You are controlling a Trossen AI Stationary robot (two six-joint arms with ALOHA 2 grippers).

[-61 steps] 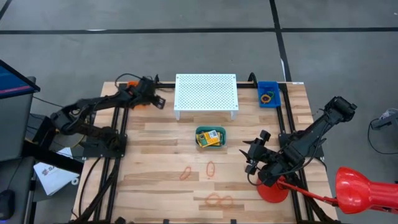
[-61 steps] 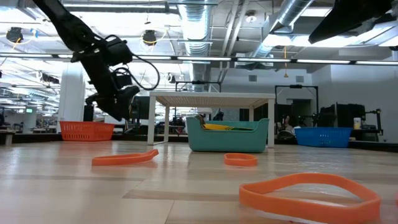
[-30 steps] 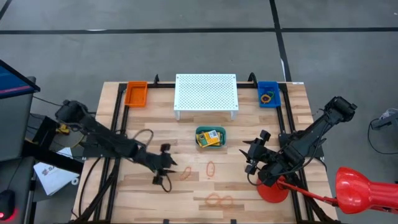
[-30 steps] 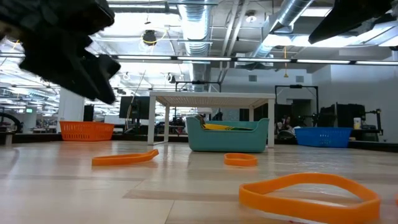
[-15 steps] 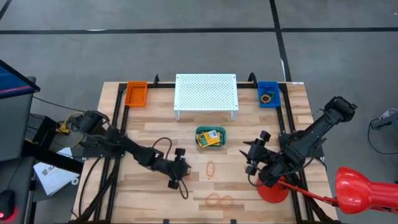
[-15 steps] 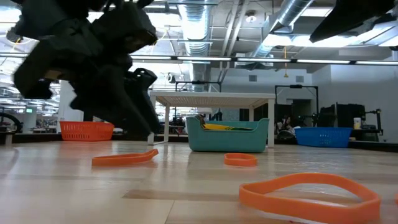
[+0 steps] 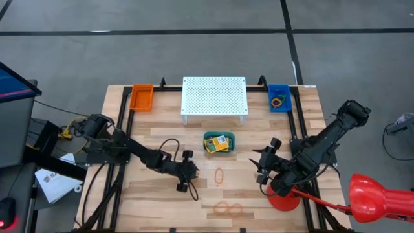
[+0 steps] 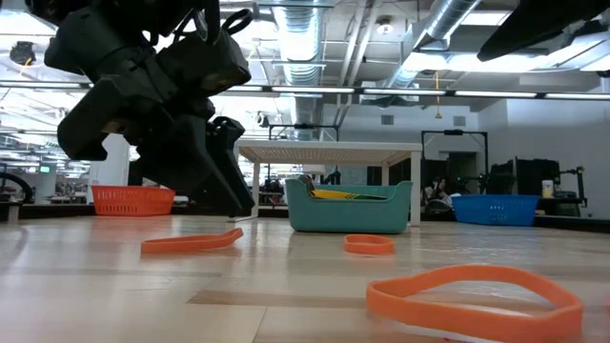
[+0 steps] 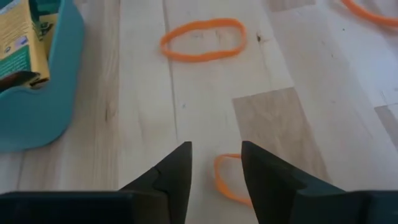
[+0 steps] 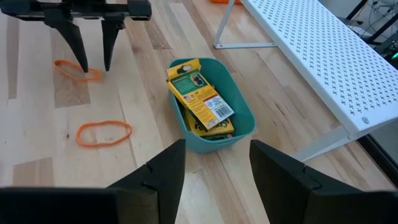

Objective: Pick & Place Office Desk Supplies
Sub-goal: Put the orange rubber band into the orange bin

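My left gripper (image 7: 191,183) is open and points down at the near middle of the table. In the left wrist view (image 9: 216,149) its fingers stand on either side of one end of an orange rubber band (image 9: 225,179). A second orange band (image 7: 219,175) lies flat just to its right. Two more linked orange bands (image 7: 228,208) lie by the near edge. Yellow-and-green crayon boxes (image 10: 200,96) lie in a teal tray (image 7: 231,147). My right gripper (image 7: 259,168) hangs open to the right of the tray. My left gripper comes at the orange band's end (image 10: 78,70) from above, with one open finger (image 10: 76,43) on each side of it. Whether the tips touch the band or the table, I cannot tell.
A white perforated stand (image 7: 214,97) stands at the far middle, with an orange bin (image 7: 141,97) at its left and a blue bin (image 7: 279,97) holding bands at its right. A red disc (image 7: 284,197) and a red lamp (image 7: 372,197) sit near the right arm.
My left arm has swung from the far left toward the table's near middle and come down over the orange band, its fingers now close to the tabletop. The bands have not moved.
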